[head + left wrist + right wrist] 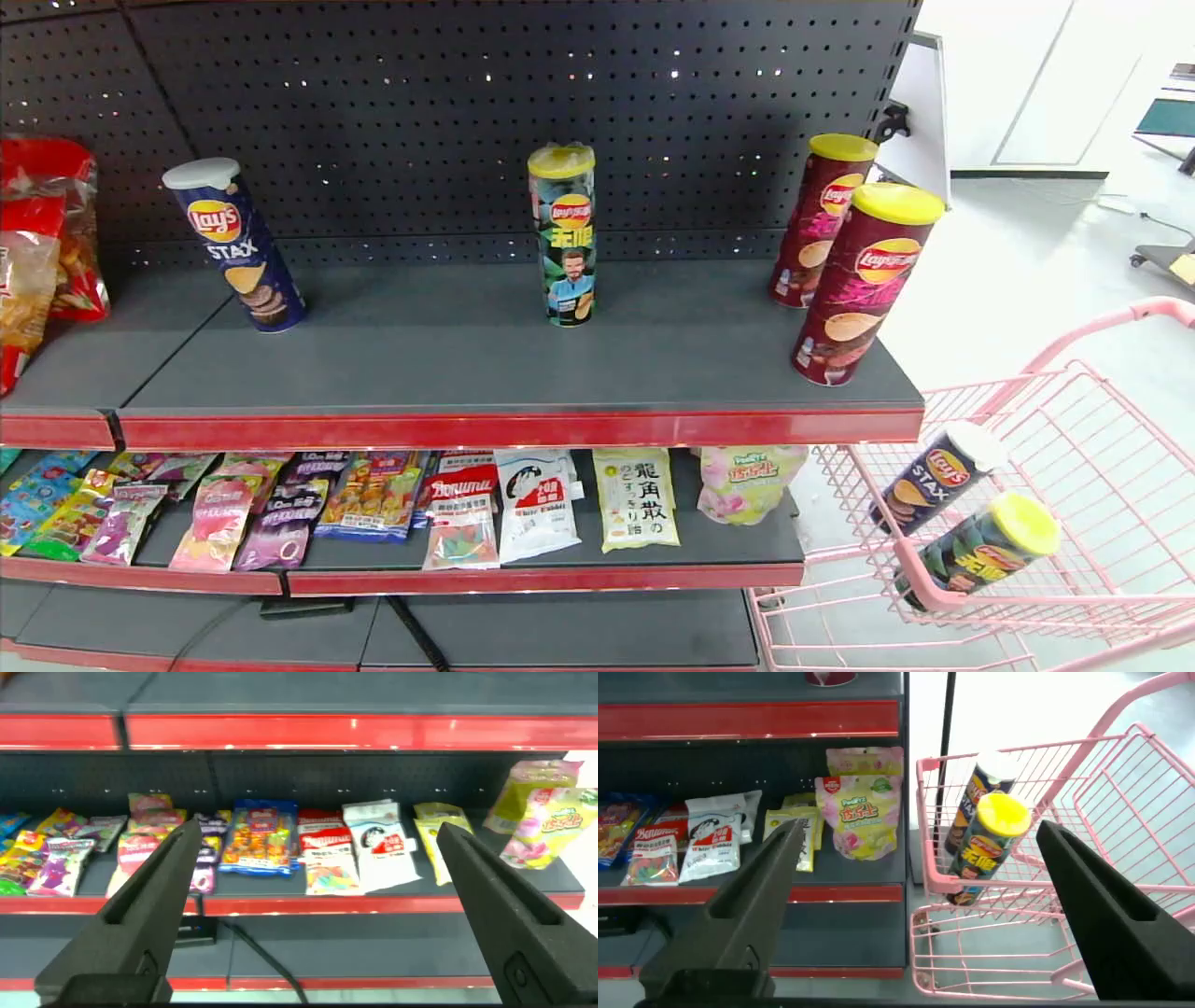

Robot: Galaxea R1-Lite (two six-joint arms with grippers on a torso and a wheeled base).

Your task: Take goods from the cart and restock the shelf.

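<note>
On the grey upper shelf (448, 364) stand a blue chip can (235, 246) at the left, a dark yellow-lidded can (564, 235) in the middle and two maroon cans (864, 284) (822, 220) at the right end. The pink cart (1055, 523) at the lower right holds a blue white-lidded can (936, 477) (975, 801) and a dark yellow-lidded can (980, 553) (988, 846), both lying tilted. My left gripper (318, 915) is open, facing the lower shelf of snack bags (271, 840). My right gripper (920, 915) is open too, facing the cart's near end and the shelf's right end, well short of the cans.
Snack bags (373, 504) lie in a row on the lower shelf (541, 574). Red bags (42, 233) crowd the upper shelf's left end. A pegboard backs the shelf. Wide gaps separate the standing cans. Open floor lies right of the cart.
</note>
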